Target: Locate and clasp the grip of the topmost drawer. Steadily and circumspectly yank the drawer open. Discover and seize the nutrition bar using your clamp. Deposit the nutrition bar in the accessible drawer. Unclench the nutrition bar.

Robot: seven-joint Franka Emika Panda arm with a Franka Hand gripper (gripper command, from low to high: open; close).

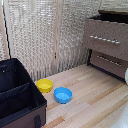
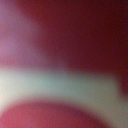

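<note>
The greyish-brown dresser stands at the exterior view's right. Its topmost drawer [image 1: 106, 34] juts forward past the drawer below, and a pale bar handle [image 1: 105, 40] runs across its front. A dark gap shows above the front. The nutrition bar is out of view. No fingers of my clamp show in either view. A white rounded shape [image 1: 126, 75] at the exterior view's right edge may be part of the arm. The wrist view is a close blur of dark red, pink and a whitish band [image 2: 60, 90], with nothing recognisable in it.
A yellow bowl [image 1: 44, 85] and a blue bowl [image 1: 63, 94] sit side by side on the pale wooden floor [image 1: 95, 95]. A black open case [image 1: 17, 95] fills the exterior view's lower left. A lower drawer [image 1: 107, 62] stays closed. A reed screen [image 1: 45, 35] forms the back.
</note>
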